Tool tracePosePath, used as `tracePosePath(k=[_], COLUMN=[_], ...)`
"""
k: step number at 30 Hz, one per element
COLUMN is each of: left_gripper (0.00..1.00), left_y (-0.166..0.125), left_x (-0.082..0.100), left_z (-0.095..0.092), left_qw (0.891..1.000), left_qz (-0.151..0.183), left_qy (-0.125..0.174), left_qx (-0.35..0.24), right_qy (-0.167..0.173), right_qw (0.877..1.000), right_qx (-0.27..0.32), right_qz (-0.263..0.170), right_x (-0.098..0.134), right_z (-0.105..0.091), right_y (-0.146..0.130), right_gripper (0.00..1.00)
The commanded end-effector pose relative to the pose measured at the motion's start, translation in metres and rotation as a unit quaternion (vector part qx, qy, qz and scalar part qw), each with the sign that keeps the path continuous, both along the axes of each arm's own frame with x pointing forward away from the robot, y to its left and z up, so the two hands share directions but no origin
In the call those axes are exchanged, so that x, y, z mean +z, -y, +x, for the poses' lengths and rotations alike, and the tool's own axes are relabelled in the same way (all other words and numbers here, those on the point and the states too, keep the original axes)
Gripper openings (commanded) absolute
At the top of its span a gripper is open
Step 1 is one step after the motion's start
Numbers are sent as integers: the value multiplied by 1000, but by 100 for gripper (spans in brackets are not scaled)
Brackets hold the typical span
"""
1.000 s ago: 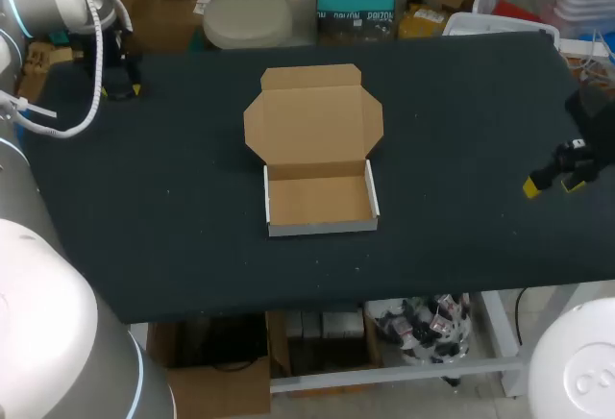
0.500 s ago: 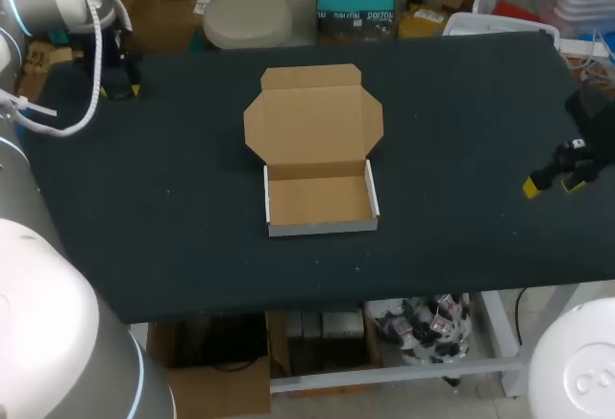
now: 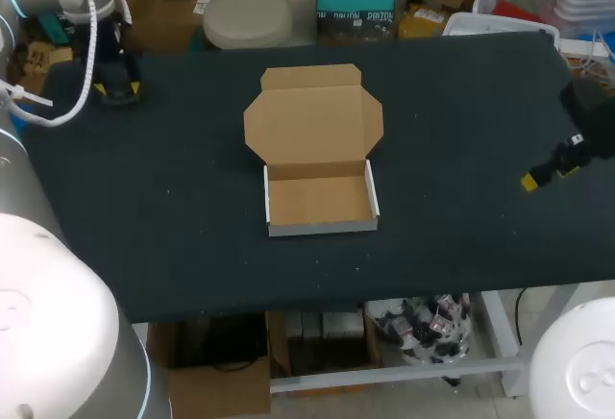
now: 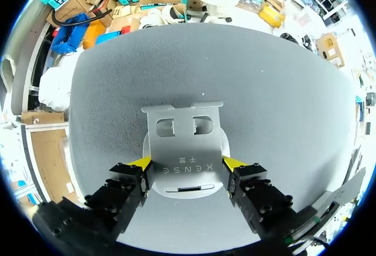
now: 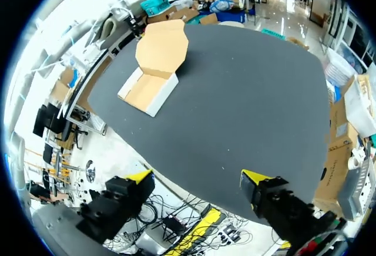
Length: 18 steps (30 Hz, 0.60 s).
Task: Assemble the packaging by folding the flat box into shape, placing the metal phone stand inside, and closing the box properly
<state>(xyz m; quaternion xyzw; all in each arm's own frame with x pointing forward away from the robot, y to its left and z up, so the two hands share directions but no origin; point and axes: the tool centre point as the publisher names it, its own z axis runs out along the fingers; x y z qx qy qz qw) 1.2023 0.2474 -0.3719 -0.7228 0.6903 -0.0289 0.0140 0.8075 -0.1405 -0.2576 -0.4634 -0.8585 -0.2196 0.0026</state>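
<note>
A cardboard box (image 3: 320,201) sits folded into a shallow white-sided tray at the middle of the table, its brown lid (image 3: 313,118) standing open, tilted back behind it. Nothing lies in the tray. At the far left corner my left gripper (image 3: 117,92) points down at the table. In the left wrist view the grey metal phone stand (image 4: 183,150) sits between its fingers, and the left gripper (image 4: 187,163) is shut on the stand's two side edges. My right gripper (image 3: 550,171) hangs open and holds nothing near the table's right edge. From the right gripper (image 5: 197,179) the box (image 5: 154,71) lies far ahead.
The black table (image 3: 461,102) carries only the box and the stand. Its front edge (image 3: 384,289) runs a short way in front of the tray. Its right edge lies under my right gripper.
My left arm has shifted slightly at the far left corner. My right gripper has moved a little up and turned. The box has not moved.
</note>
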Motion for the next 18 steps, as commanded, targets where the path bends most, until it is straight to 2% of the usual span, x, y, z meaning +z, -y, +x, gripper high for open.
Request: tracePosePath(k=[1,5,11,15,18], left_gripper=[0,0,0,0,0], left_y=[9,17,30,39,43], left_x=[23,34,53,64,70], left_z=[-38,-59,-94,-114,-124], left_qw=[999,999,997,997,997], left_qz=[5,2,7,10,13], left_qy=[35,44,59,64,66], left_qx=[-3,-20,-39,-42,-37], right_qy=[53,87,124,122,122], right_qw=[997,991,971,952,952], right_qx=[45,97,202,273,273], right_qz=[14,29,42,65,65], right_x=[-1,-2,0,2,2], right_z=[-6,-3,-4,-10,-10], right_y=[1,1,-2,-2,-2], right_gripper=[100,100,100,100,100])
